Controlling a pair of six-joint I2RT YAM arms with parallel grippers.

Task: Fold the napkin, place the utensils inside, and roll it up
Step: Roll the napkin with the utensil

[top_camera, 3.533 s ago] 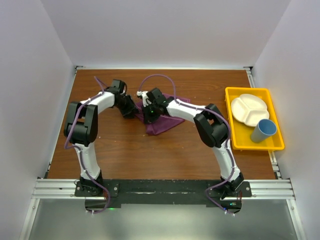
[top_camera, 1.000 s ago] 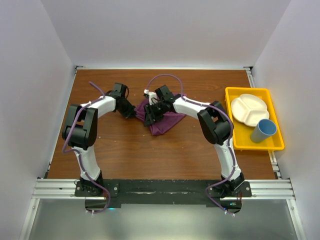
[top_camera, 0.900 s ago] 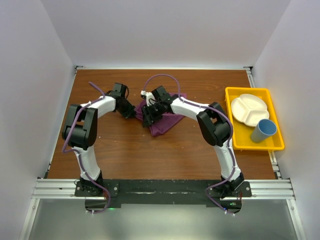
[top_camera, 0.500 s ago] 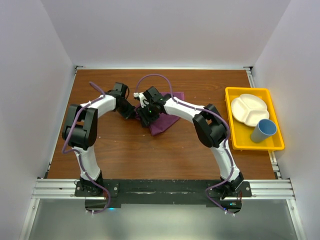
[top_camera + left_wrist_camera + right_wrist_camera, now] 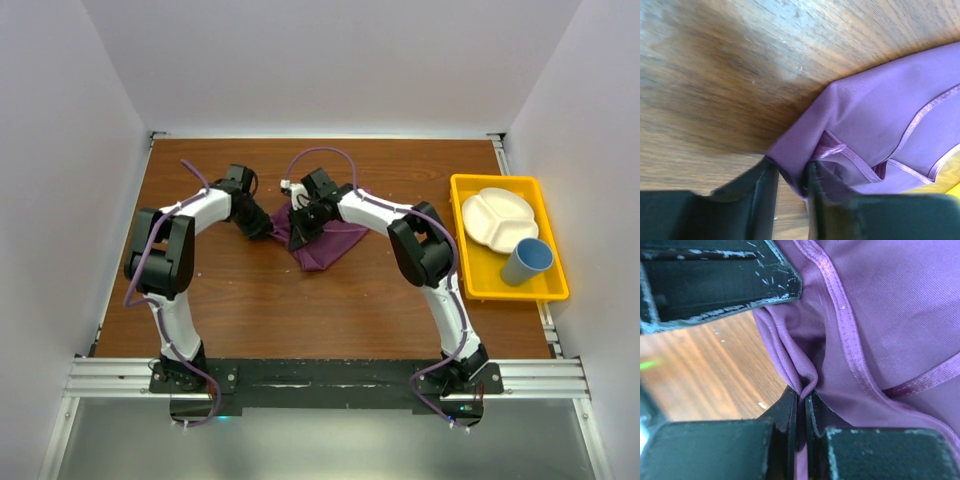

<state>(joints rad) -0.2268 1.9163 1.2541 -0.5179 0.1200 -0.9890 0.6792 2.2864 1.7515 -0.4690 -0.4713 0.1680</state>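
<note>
The plum-purple napkin [image 5: 325, 245] lies crumpled on the wooden table between my two grippers. My right gripper [image 5: 297, 225] presses down at its left edge. In the right wrist view, that gripper [image 5: 801, 410] is shut on a pinched fold of the napkin [image 5: 890, 315]. My left gripper [image 5: 265, 226] sits just left of the cloth. In the left wrist view, the left gripper [image 5: 791, 190] has its jaws apart, and a corner of the napkin [image 5: 880, 115] lies loosely in the gap against the right finger. The utensils are out of view.
A yellow tray [image 5: 480, 278] stands at the table's right edge with a white divided plate [image 5: 498, 218] and a blue cup [image 5: 526, 262] in it. White walls close in the table on three sides. The left gripper's dark finger [image 5: 715, 280] sits just left of the right gripper.
The right gripper has stayed at the napkin's left edge and shut on a fold. The left gripper's jaws have come apart from their pinch on the corner.
</note>
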